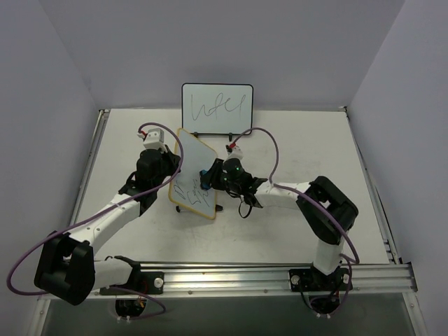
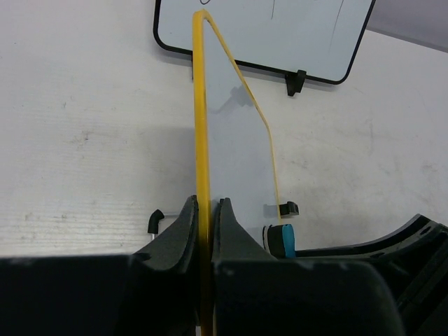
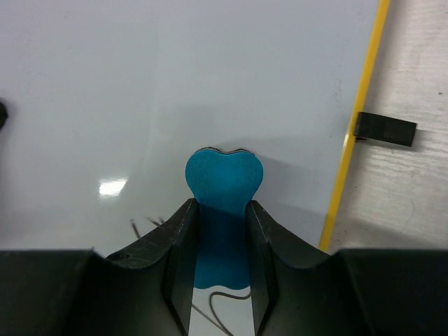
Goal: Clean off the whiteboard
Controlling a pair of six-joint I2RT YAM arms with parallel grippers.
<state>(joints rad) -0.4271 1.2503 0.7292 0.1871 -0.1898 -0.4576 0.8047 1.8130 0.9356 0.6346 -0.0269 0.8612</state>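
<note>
Altogether one yellow-framed whiteboard [image 1: 194,166], one black-framed whiteboard [image 1: 217,107], one blue eraser [image 3: 222,183].

My top camera looks down from behind me; both wrist cameras press close, sharing the whiteboard [image 1: 196,168].

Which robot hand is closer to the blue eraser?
Right. The right gripper is pinching the blue eraser at the whiteboard face. The left gripper clamps the board's yellow frame edge, off to the eraser's side.
</note>
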